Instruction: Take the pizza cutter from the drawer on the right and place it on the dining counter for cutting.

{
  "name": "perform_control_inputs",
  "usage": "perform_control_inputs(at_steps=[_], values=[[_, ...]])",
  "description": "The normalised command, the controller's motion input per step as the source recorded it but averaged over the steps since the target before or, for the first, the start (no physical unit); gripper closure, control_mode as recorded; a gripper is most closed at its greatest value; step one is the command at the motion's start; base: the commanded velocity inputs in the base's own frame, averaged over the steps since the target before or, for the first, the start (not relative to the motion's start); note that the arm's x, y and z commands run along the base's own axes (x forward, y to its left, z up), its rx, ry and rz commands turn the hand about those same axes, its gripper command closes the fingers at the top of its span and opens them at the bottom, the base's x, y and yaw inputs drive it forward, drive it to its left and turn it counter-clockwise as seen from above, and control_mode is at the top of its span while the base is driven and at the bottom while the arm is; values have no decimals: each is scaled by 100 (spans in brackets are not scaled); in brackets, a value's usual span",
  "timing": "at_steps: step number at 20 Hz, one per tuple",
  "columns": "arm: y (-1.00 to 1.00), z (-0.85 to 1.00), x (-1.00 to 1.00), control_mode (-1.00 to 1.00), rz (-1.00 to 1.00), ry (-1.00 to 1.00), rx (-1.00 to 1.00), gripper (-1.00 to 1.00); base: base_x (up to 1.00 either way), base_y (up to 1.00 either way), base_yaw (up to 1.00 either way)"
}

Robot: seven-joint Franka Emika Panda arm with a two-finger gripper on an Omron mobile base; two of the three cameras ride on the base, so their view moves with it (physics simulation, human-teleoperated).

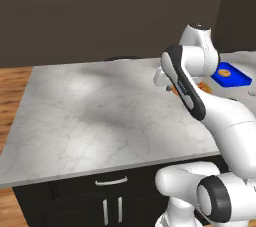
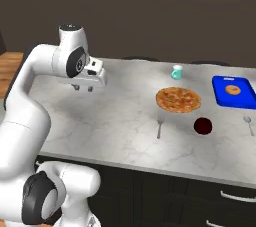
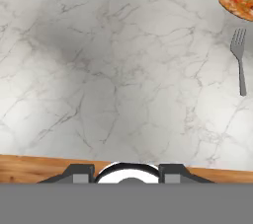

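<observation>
Since no pizza cutter can be made out anywhere, the job is judged to be at the fetch stage, or else the tool is carried somewhere hidden.

Left base view: the dining counter [image 1: 90, 116] is spread wide and bare on this side. The arm [image 1: 187, 88] is stretched over it, and whatever sits at its tip is blocked by the forearm. A pizza [image 1: 203, 87] and a blue tray [image 1: 231, 75] are half covered too.

Right base view: the gripper [image 2: 83, 89] is hung high above the marble, well apart from the pizza, a fork [image 2: 159, 128], a teal mug [image 2: 177, 72] and a dark bowl [image 2: 202, 126]. Two short fingers are seen, but whether they're clamped on something or loose can't be told. A drawer front [image 2: 235, 196] at lower right looks closed and is cut off by the frame.

Hand view: marble, the pizza's edge and the fork are seen, with wood floor [image 3: 44, 166] along the bottom.

If nothing is held, a drive right and a pull on that drawer would be needed next.
</observation>
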Motion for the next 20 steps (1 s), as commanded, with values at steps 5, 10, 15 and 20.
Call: perform_control_inputs(at_steps=[5, 10, 15, 20], values=[[-38, -2, -27, -100, 0, 0, 4, -100, 0, 0, 0], [-99, -9, -54, -100, 0, 0, 13, -100, 0, 0, 0], [-100, -19, -52, -100, -4, 0, 14, -100, 0, 0, 0], [-80, -24, -53, -100, -15, 0, 14, -100, 0, 0, 0]])
